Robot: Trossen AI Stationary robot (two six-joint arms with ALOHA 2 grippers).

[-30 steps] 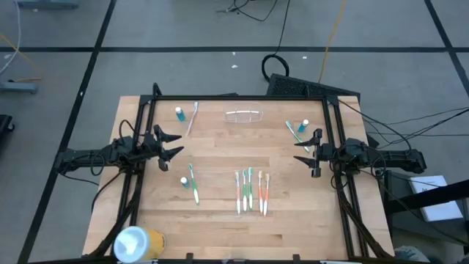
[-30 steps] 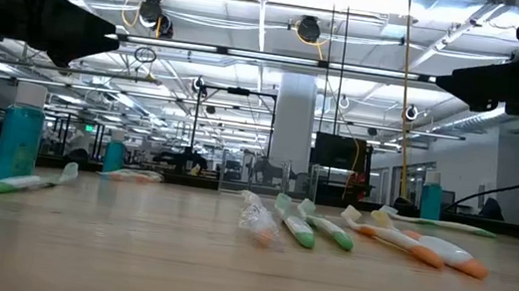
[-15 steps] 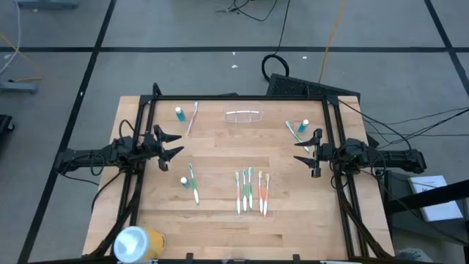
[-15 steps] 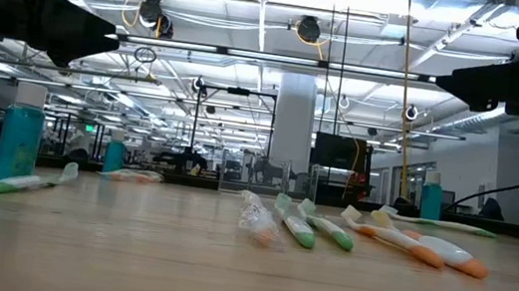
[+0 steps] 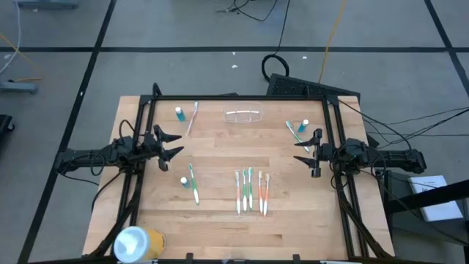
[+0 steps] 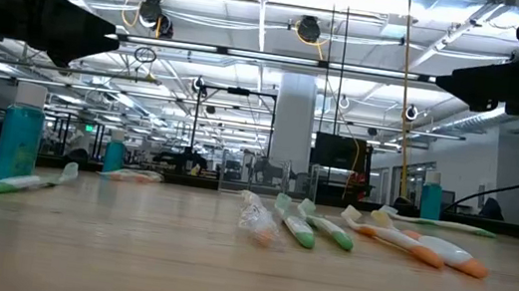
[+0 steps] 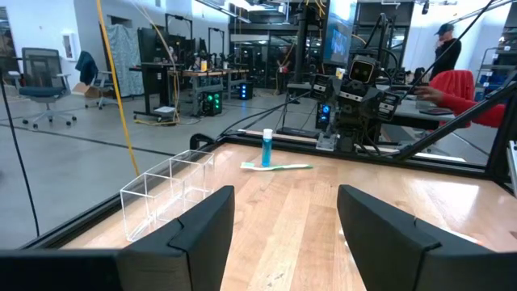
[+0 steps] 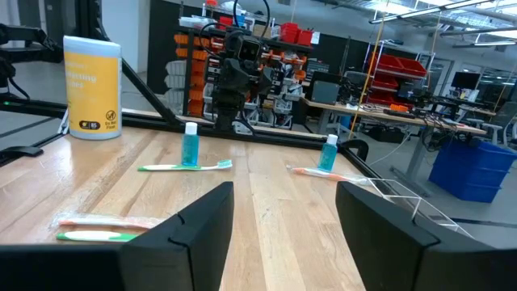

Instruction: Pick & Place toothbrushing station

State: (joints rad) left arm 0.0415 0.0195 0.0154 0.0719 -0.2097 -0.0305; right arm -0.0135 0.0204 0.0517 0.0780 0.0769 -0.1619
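Toothbrushing station (image 5: 244, 115): clear holder at the table's 12 o'clock edge, untouched, well apart from both arms.
Left gripper (image 5: 174, 145): at 9 o'clock, above the wood, fingers spread, holding nothing.
Right gripper (image 5: 305, 153): at 3 o'clock, fingers spread, holding nothing.
Toothbrushes (image 5: 251, 191): row near 6 o'clock.

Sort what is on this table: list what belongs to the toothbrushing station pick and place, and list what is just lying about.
Belongs to the job:
toothbrushing station, clear holder at the table's far edge
left gripper, jaws open, empty
right gripper, jaws open, empty

Lying about:
row of five toothbrushes
toothbrush beside a small blue bottle
two more blue bottles, each with a toothbrush
yellow cylinder at the near left corner
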